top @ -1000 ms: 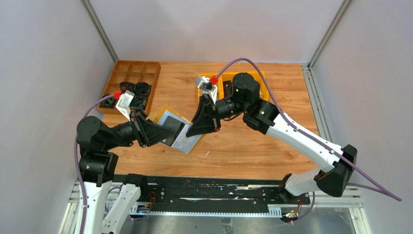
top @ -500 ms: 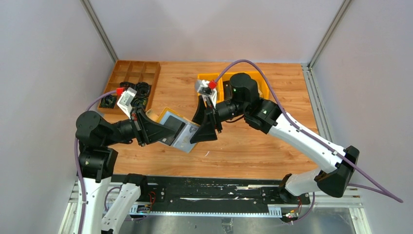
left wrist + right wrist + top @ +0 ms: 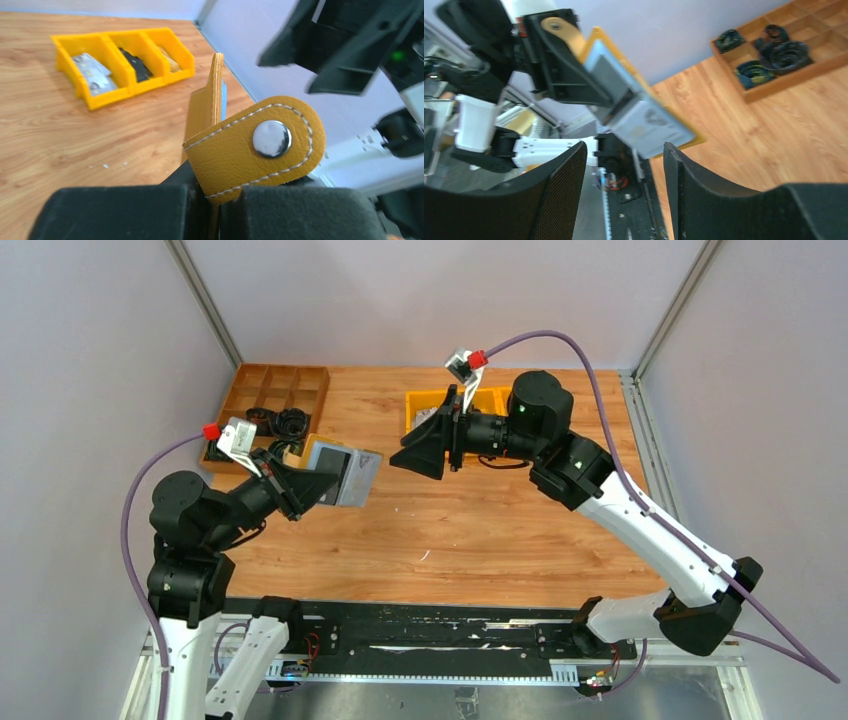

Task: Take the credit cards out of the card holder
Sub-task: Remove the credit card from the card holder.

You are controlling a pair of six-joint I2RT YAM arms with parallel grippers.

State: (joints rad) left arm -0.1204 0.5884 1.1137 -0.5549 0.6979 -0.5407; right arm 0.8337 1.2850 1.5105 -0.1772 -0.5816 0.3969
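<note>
Left of centre in the overhead view, the left fingers (image 3: 305, 483) clench the mustard-yellow leather-look card holder (image 3: 345, 475) above the wooden desk (image 3: 500, 530). Its grey-blue inside and pale grey credit card (image 3: 649, 125) face the released right fingers (image 3: 559, 195), apparently presented for pulling.

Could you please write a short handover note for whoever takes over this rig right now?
Left gripper: shut on the card holder, holding it open above the table.
Right gripper: open, empty, facing the holder with a gap between them.
Cards: a whitish credit card sits in the holder's sleeve.
Done: holder lifted and opened; whether any card is already out, I cannot tell.
Left: pull out the cards.
</note>
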